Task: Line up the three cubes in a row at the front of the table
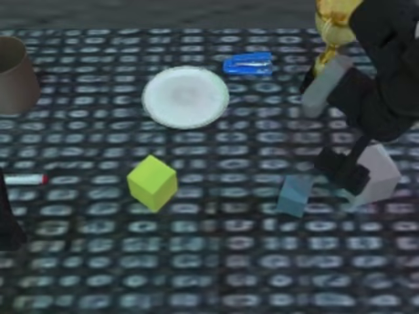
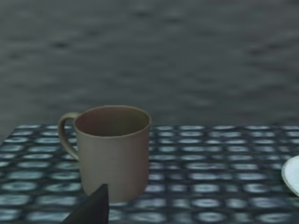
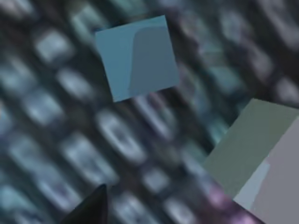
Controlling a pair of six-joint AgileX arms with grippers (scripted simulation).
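Step in hand, by my reading: moving the right arm over to the blue cube. The right gripper hangs low at the right side of the table, its dark fingers above the table at the far-left side of the grey cube, not touching it. The arm covers the fingertips from above and the right wrist view shows only one dark tip, so I cannot tell how the jaws stand but the grey cube stands free.

Cube positions:
- Grey cube: right side, mid-depth, largest of the three.
- Blue cube: just beside the grey one on its left, apart from it by a narrow gap; confirmed in the right wrist view, where it sits clear of the grey block.
- Yellow-green cube: well to the left, centre of the table, turned corner-on.

None looks lined up at the front yet; the row seems barely begun. Next move likely calls for squaring each cube's faces and closing the spacing.

Materials: all three cubes plain, matte, sharp-edged. Table patterned with rows of pale blurry marks.

Left gripper: parked at the far left beside a brown mug; jaws not visible.

Also present: white plate, blue stapler, a red-tipped marker.
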